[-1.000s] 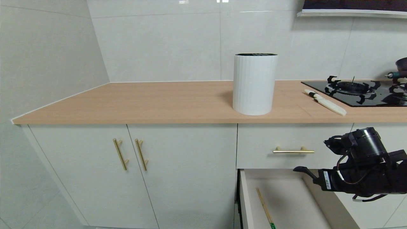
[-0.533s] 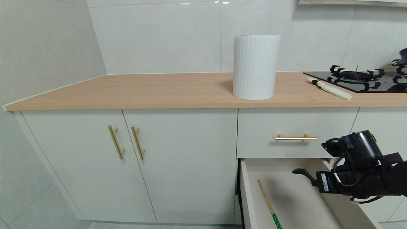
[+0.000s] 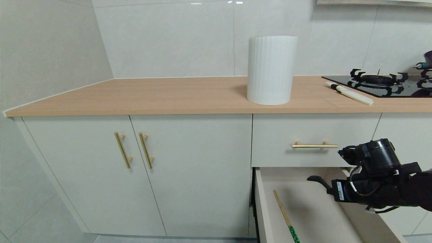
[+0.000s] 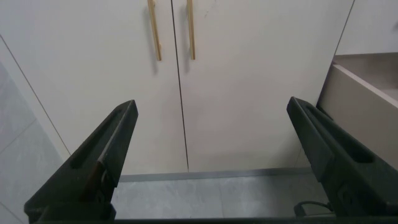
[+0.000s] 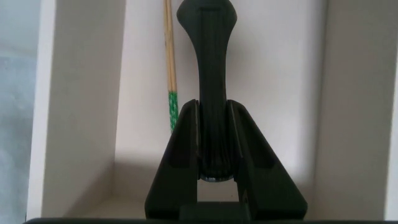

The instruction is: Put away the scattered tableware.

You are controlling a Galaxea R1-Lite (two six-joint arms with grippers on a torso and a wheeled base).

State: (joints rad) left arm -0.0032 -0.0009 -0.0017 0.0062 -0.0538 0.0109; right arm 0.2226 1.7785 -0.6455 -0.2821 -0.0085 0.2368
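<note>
one knife (image 3: 351, 94), one white holder (image 3: 271, 69) on tabletop (image 3: 168, 96), chopstick pair (image 3: 283, 216) in open drawer (image 3: 261, 202), right end effector (image 3: 312, 178) pinched together, left end effector (image 4: 211, 109) wide apart

Matt wood-grain countertop (image 3: 168, 96), glossy wall tiles (image 3: 168, 40), brushed gold handle (image 3: 314, 146), wooden chopsticks (image 3: 285, 216)

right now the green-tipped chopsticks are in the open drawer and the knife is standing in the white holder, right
Not quite. The chopsticks do lie in the open drawer, but the knife is not in the white holder: the head view shows it lying flat on the counter, between the holder and the hob.
</note>
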